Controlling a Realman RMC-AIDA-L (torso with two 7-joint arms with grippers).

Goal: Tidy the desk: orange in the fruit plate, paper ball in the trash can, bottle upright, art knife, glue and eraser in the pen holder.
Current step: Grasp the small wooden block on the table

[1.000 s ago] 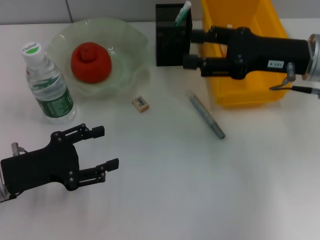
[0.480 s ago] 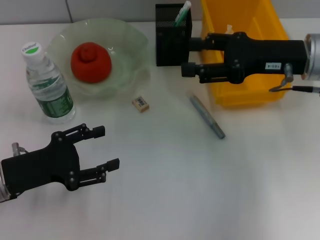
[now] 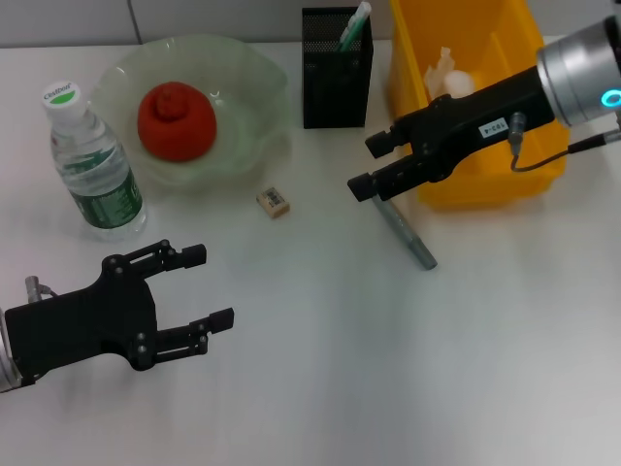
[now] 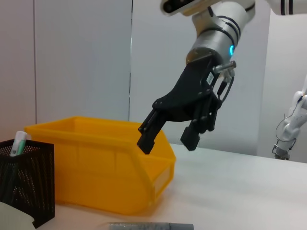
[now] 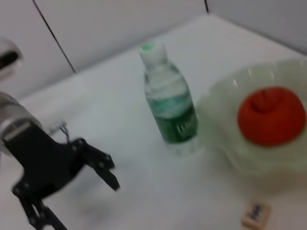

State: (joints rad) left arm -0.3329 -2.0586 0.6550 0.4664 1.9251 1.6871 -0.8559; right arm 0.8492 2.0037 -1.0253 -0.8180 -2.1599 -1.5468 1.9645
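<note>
The orange (image 3: pixel 176 120) lies in the pale green fruit plate (image 3: pixel 247 92), also seen in the right wrist view (image 5: pixel 271 115). The bottle (image 3: pixel 92 165) stands upright left of the plate. The eraser (image 3: pixel 274 201) lies in front of the plate. In the black mesh pen holder (image 3: pixel 336 73) stands the glue (image 3: pixel 354 26). The paper ball (image 3: pixel 448 76) lies in the yellow trash can (image 3: pixel 485 180). The grey art knife (image 3: pixel 406 231) lies flat on the table. My right gripper (image 3: pixel 369 165) hangs open just over the knife's far end. My left gripper (image 3: pixel 209 286) is open, low at the front left.
The white desk (image 3: pixel 320 369) stretches bare across the front and right. The pen holder and the yellow trash can stand close together at the back, right behind my right arm. The left wrist view shows the right gripper (image 4: pixel 168 143) in front of the can (image 4: pixel 100 163).
My right gripper has pulled away from the pen holder and swung forward and down toward the art knife, uncovering the paper ball in the can. The left arm has not moved.
</note>
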